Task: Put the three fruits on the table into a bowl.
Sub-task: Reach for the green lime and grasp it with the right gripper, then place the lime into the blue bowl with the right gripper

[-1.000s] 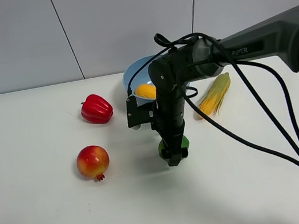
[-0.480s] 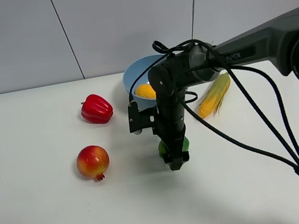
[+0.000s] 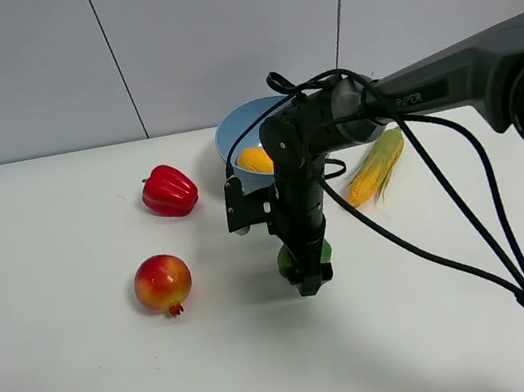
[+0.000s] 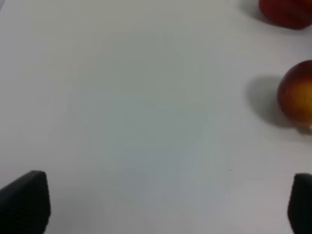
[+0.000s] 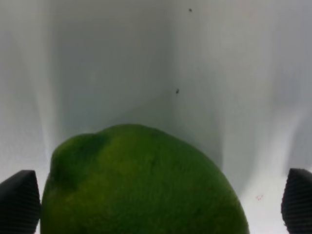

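- Yellow-orange mango (image 3: 255,161) already lies inside the light blue bowl (image 3: 230,128), which stands by the far edge of the surface (image 3: 93,388). One fruit of three looks done.
- The green lime (image 5: 141,185) sits on the surface near its middle. The right end effector (image 3: 307,277) is lowered around it with its fingers spread wide, not yet closed on it.
- The pomegranate (image 3: 163,282) rests toward the left edge, untouched. The left end effector (image 4: 163,204) is open and empty.
- Two fruits remain, and grasping the lime appears to be the step in hand.
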### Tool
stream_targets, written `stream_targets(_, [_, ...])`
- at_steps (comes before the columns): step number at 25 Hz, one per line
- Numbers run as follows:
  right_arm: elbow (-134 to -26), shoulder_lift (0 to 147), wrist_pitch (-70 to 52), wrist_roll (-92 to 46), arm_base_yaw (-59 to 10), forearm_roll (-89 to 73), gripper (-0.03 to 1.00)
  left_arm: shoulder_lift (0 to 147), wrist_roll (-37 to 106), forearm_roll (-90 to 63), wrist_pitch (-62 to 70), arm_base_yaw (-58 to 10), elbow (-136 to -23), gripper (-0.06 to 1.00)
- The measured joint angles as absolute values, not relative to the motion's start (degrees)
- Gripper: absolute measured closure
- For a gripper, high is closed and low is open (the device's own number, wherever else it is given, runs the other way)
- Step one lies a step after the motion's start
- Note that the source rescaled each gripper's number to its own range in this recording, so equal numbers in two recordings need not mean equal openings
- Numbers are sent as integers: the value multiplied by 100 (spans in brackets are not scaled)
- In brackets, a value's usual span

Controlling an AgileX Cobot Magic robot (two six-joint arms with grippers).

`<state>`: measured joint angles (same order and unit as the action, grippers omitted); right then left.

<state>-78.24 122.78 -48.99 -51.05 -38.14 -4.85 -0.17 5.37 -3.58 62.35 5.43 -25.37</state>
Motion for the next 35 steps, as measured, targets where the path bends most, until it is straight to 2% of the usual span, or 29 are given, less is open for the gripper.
stream_targets(5, [-7824,12278,-4899,-5105,-3814,-539,62,-17,537,-358,6235,543,-2537,-6])
stream_targets(6, [-7824,12278,-4899,-5105,-3814,-551,69,-17,537,-358,6235,543,-2537,-6])
stream_targets(35, [-7824,12230,-4926,-5105,-3814,-778,70,-17,537,-358,6235,543,-2537,-6])
